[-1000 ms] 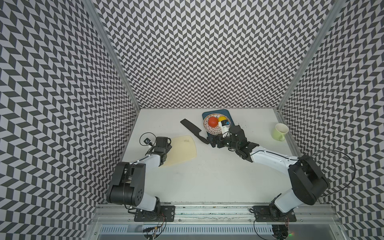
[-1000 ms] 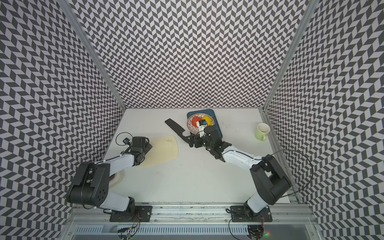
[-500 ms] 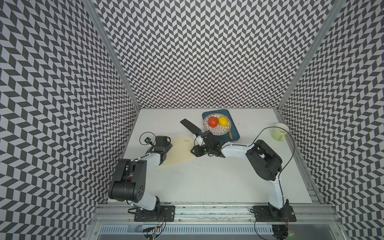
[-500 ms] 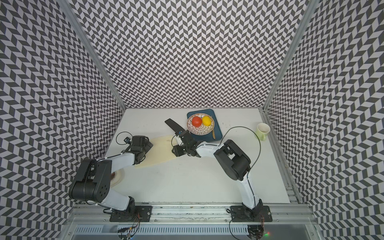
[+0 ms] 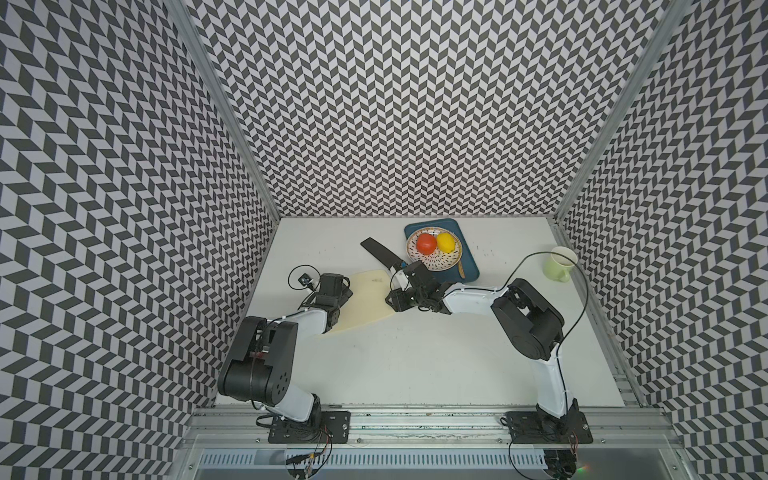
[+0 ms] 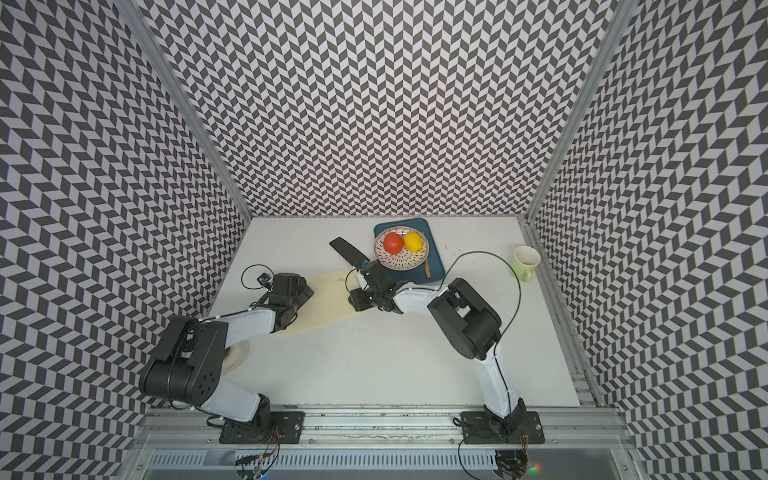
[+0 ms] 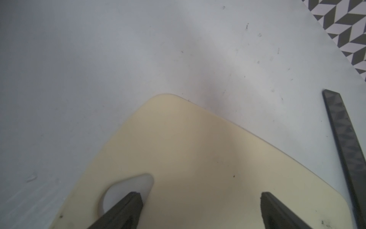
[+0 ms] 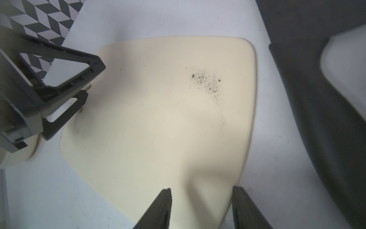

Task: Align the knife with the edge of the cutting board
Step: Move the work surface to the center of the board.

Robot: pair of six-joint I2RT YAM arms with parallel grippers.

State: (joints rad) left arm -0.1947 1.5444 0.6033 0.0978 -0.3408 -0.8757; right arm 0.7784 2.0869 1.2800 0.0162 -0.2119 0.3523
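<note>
The pale cream cutting board lies flat on the white table. The black knife lies slantwise just beyond its far right corner, apart from both grippers; its edge shows in the left wrist view as the knife. My left gripper stands open over the board's handle-hole end, one fingertip above the hole. My right gripper is open at the board's right edge. It holds nothing, with one finger over the cutting board.
A dark blue tray behind the right gripper carries a patterned plate with a tomato and a lemon. A green mug stands at the right edge. A white dish sits partly hidden under the left arm.
My right gripper has swung left from beside the tray to the board's right edge, its jaws narrowing and the arm folding. The knife stays put; board and left gripper have shifted slightly right.
</note>
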